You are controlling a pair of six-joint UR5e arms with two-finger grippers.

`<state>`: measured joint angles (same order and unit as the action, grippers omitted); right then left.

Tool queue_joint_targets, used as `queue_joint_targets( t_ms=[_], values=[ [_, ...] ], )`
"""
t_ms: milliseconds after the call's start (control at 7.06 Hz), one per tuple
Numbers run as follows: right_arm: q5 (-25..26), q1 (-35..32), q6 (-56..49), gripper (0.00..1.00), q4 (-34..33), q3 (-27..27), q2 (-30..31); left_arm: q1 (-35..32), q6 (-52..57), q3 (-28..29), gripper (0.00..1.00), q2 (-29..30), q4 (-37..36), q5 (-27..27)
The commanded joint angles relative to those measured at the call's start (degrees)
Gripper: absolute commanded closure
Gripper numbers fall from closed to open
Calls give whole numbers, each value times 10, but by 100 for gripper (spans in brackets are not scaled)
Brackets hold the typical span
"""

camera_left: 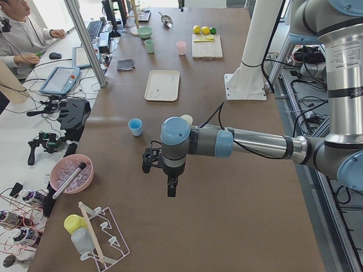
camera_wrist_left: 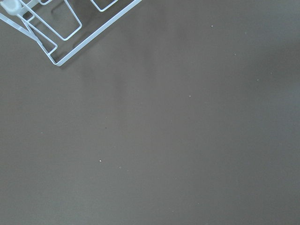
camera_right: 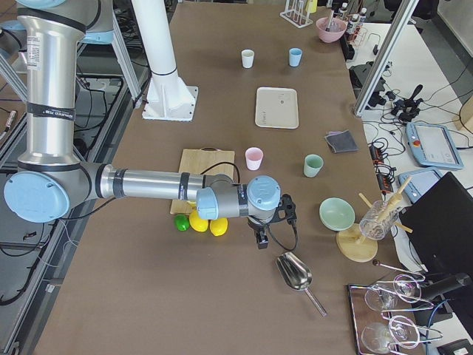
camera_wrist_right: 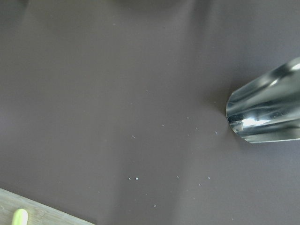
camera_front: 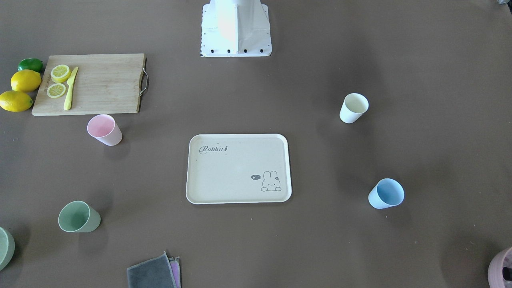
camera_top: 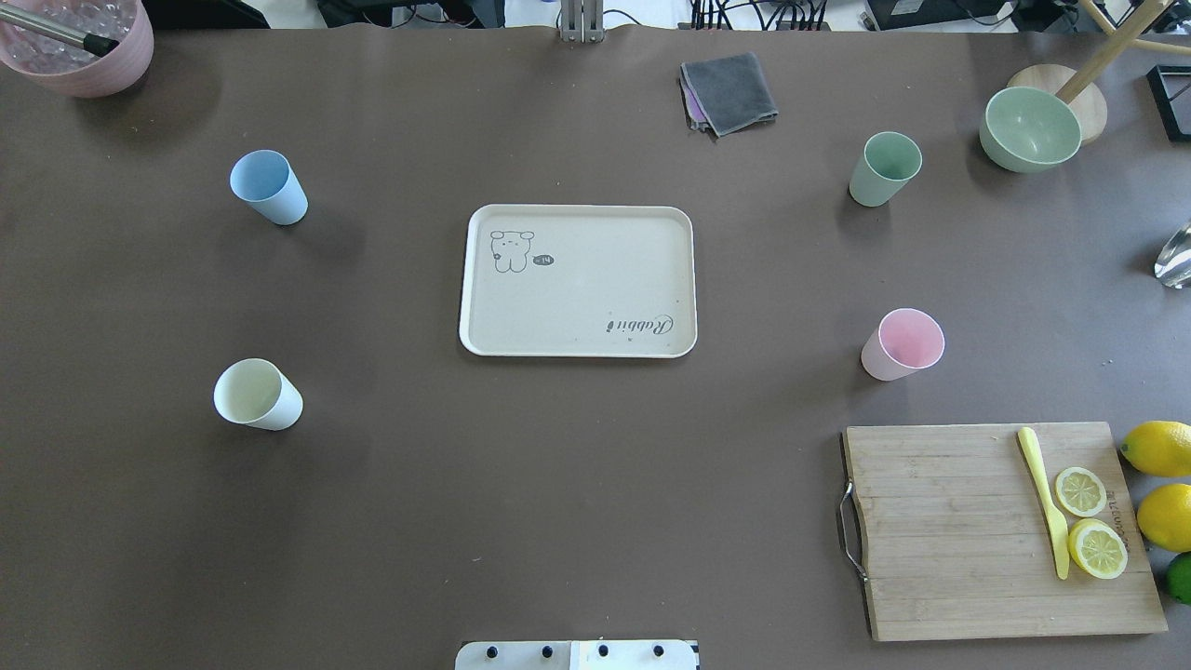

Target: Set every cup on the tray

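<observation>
The beige tray (camera_top: 577, 279) (camera_front: 238, 168) lies in the middle of the table with nothing on it. Four cups stand on the table around it: light blue (camera_top: 269, 186) (camera_front: 386, 193), cream-white (camera_top: 257, 395) (camera_front: 353, 108), sage green (camera_top: 884, 167) (camera_front: 79, 216) and pink (camera_top: 902, 344) (camera_front: 105, 129). My left gripper (camera_left: 172, 190) shows only in the exterior left view, high over bare table, nearer that camera than the blue cup (camera_left: 135, 126). My right gripper (camera_right: 260, 238) shows clearly only in the exterior right view, next to the lemons. I cannot tell whether either is open or shut.
A bamboo cutting board (camera_top: 1000, 530) with lemon slices and a yellow knife sits near the pink cup, whole lemons beside it. A green bowl (camera_top: 1030, 128), a grey cloth (camera_top: 730, 91), a mauve pot (camera_top: 79, 42), a metal scoop (camera_wrist_right: 267, 112) and a wire rack (camera_wrist_left: 61, 28) stand at the edges.
</observation>
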<state>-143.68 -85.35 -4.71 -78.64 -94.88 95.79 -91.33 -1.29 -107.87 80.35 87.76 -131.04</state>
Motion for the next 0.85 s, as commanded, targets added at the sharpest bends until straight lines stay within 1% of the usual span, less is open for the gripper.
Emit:
queue_joint_targets(
  t_ms=[0,142,425,567,708],
  values=[
    [-19,-3,2,0,45,-9,4,0,5,2,2,0,26,-24],
    [-20,-3,4,0,48,-11,2,-2,2,0,2,-8,55,-27],
    [-21,-3,3,0,50,-15,-1,0,1,-1,2,-13,59,-40],
    [-21,-3,4,0,66,-31,1,2,1,-1,2,-13,65,-52],
    [-23,2,9,0,111,-34,3,3,0,-1,2,-14,69,-96]
  ],
)
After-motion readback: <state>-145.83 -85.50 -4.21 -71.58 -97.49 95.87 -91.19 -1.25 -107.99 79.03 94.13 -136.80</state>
